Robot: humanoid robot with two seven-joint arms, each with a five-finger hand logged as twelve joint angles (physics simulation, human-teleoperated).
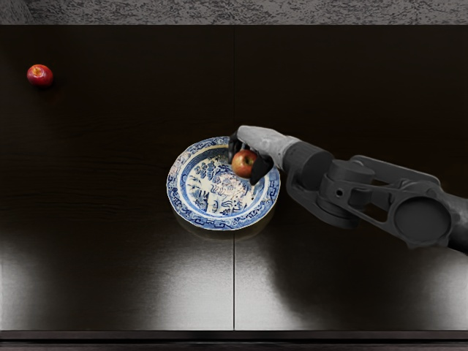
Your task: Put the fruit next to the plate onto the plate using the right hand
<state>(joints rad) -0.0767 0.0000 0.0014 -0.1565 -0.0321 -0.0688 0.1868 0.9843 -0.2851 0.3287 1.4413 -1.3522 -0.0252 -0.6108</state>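
The right hand (257,148) grips a red fruit (243,162) over the right side of the blue-patterned plate (194,197), mid-frame; whether the fruit touches the plate is unclear. Released this near the rim, it could roll onto the table (110,256). A second apple (39,74) sits upper left.

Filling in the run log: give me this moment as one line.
right hand: shut on apple | apple: over plate, right side, contact unclear | second apple: far left on table | left hand: not in view
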